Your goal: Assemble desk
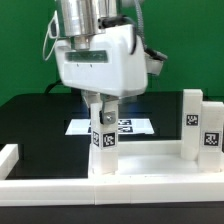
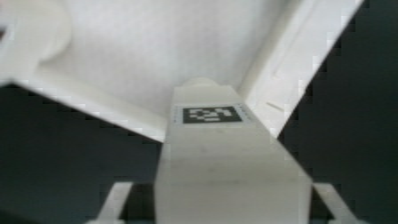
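Exterior view, hand [image 1: 103, 112]: fingers are closed on a leg [image 1: 103, 135], held upright so its lower end meets the desk top [image 1: 140, 170].
Exterior view, desk top: laid on the black counter [image 1: 40, 125] against a white border rail [image 1: 60, 188], judged to brace it during fitting.
Exterior view, fitted legs: two [image 1: 198, 130] are seen standing at the view's right end.
Exterior view, marker board [image 1: 135, 126]: lies behind, apart.
Wrist view, leg [image 2: 217, 150]: gripped between both fingers [image 2: 121, 198], tag outward, its far end at the top's rimmed corner [image 2: 267, 100]; seating cannot be confirmed.
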You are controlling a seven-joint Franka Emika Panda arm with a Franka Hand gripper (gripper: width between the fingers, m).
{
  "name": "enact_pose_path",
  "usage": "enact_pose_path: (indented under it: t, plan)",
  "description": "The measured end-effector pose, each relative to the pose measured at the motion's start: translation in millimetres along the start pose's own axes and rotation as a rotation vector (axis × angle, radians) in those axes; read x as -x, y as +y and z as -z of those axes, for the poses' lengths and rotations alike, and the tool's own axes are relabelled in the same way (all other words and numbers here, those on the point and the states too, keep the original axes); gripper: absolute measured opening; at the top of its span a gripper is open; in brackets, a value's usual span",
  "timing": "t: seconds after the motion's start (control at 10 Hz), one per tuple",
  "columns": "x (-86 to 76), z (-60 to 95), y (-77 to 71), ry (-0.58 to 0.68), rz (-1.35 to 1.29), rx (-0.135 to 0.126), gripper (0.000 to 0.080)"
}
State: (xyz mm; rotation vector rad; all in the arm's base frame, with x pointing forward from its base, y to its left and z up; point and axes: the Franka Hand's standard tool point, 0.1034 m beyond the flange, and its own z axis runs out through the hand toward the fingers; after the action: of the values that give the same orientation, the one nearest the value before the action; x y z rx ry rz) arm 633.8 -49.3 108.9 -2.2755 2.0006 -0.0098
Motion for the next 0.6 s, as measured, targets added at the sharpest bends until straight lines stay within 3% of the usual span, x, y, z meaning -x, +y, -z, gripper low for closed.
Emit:
enact_pose_path:
  t: [0.2, 0.4, 0.5, 0.6]
  plan:
    - [1.3, -1.3, -1.0, -0.027, -0.341, -0.028, 0.029]
    - [1.1, -1.4, -1.2, -0.025, -0.401, -0.028, 0.029]
    - [1.5, -1.9, -1.1, -0.025, -0.388, -0.028, 0.0358]
    - [1.6, -2.3, -1.0, -0.024, -0.335, -0.028, 0.052]
